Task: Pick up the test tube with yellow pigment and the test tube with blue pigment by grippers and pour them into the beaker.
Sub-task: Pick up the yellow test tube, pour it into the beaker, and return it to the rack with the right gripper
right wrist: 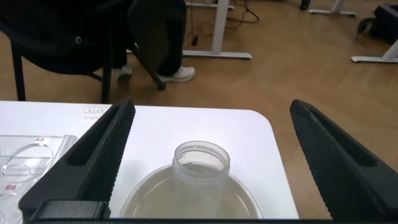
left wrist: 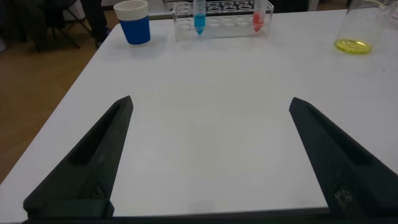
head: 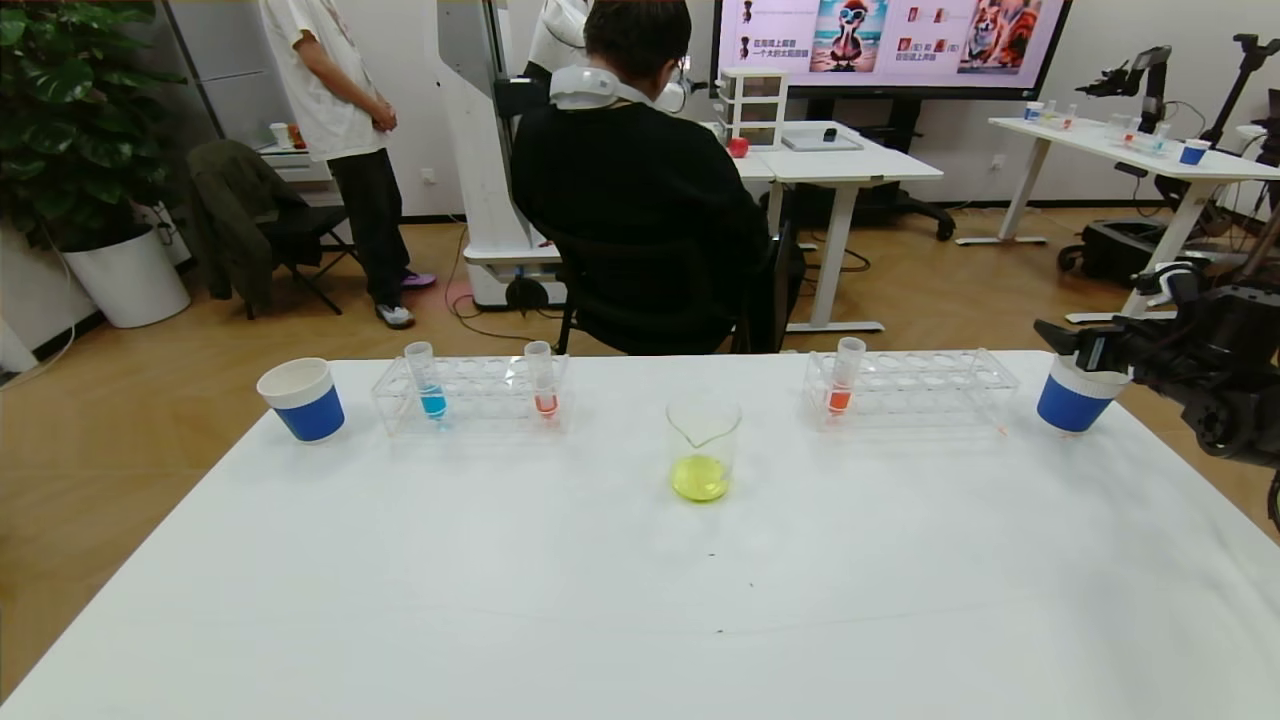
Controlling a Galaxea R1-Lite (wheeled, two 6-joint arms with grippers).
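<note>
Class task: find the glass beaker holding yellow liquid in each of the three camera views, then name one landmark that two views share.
Head view: beaker stands mid-table between the two racks.
Left wrist view: beaker far off, beyond the open jaws.
Right wrist view: not in it.
Shared landmark: blue-tipped tube in its rack.

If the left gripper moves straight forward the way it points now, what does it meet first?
Probably nothing near: bare white table lies ahead of the open left gripper. Farther on stands the clear plastic rack holding the blue-tipped tube.
</note>
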